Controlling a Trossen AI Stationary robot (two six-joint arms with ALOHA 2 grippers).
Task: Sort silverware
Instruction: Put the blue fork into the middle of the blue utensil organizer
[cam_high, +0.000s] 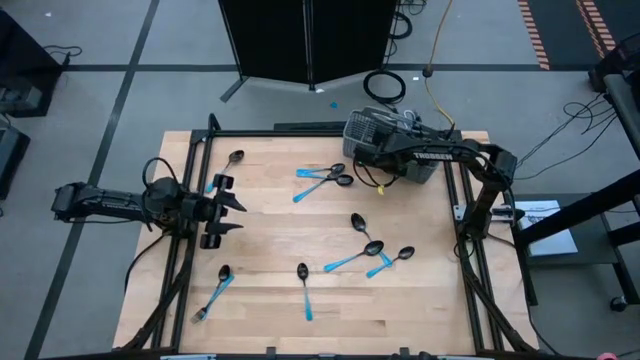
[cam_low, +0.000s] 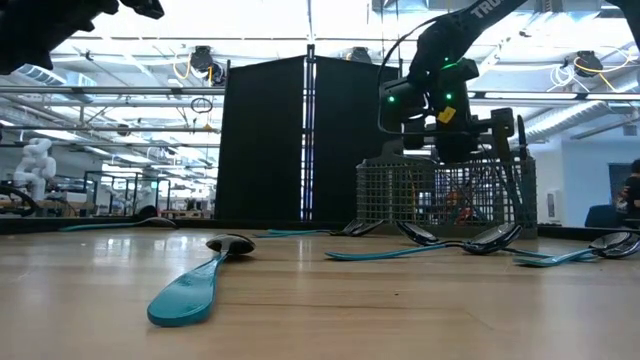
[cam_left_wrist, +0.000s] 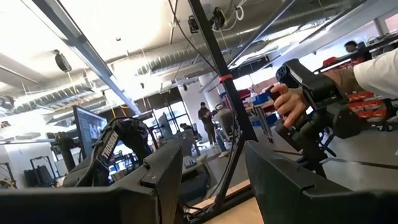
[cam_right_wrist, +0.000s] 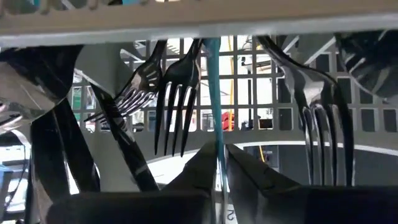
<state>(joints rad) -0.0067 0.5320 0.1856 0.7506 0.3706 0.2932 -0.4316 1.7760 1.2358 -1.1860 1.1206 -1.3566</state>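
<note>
**Fork in the basket, spoons across the bench**

While the left gripper waits with fingers spread at the wooden bench's left edge, loose silverware lies flat, handles pointing various ways. At the far right, the right gripper pinches an upright blue-handled fork inside the mesh basket; its head is hidden.

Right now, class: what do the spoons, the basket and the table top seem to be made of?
Spoon: dark, shiny head, likely metal or coated plastic; matte blue handle looks plastic.
Basket: grey grid of thin bars, probably wire mesh or moulded plastic.
Table top: pale wood, visible plank grain.
</note>
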